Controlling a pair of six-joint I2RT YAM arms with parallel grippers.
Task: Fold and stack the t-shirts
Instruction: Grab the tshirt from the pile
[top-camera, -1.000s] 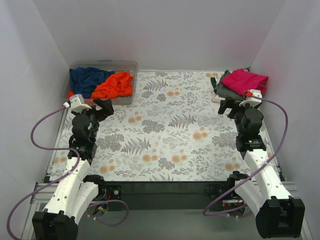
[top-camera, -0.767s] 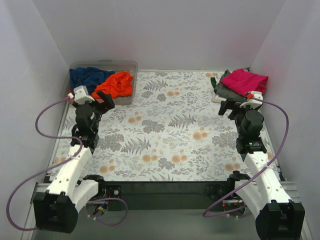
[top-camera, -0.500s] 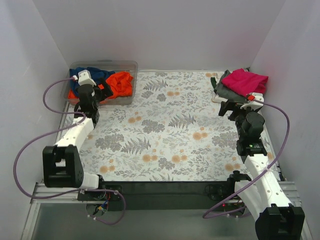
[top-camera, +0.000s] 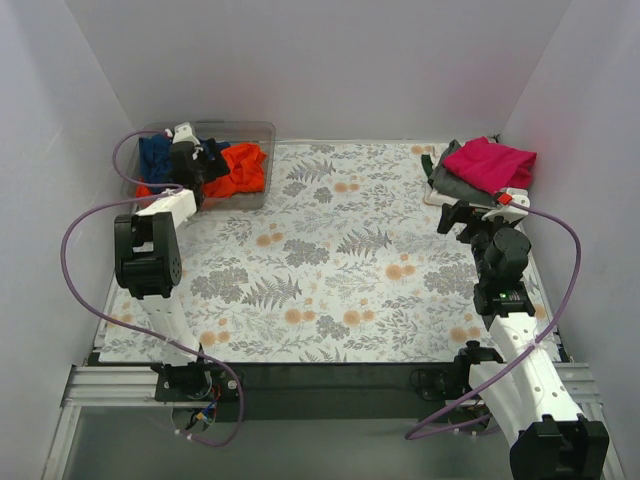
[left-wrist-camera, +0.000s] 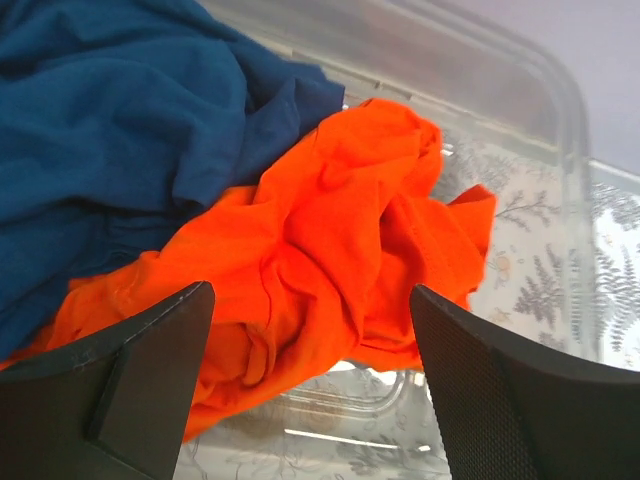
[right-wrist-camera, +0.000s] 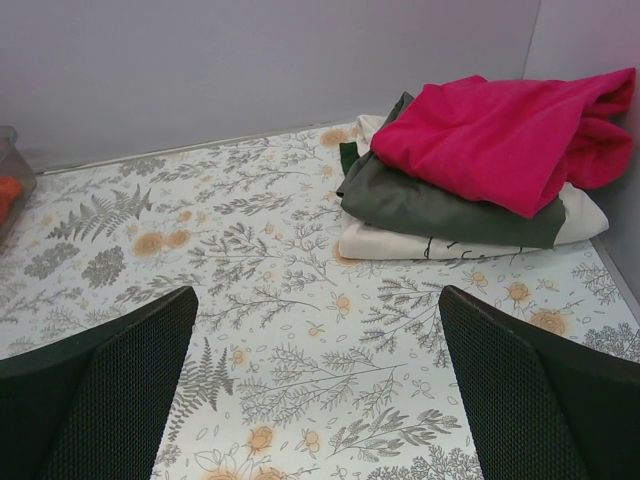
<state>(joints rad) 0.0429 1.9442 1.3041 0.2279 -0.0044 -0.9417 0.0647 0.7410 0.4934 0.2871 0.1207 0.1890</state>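
Under the wide-open left claw (left-wrist-camera: 308, 300), orange-red shirt (left-wrist-camera: 335, 215); navy shirt (left-wrist-camera: 110, 110) partly out of frame.

Plain pale walls (top-camera: 320, 60) enclose a floral-patterned table (top-camera: 330, 260).

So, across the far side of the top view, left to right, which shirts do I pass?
navy blue t-shirt → orange-red t-shirt → grey t-shirt → magenta-pink t-shirt
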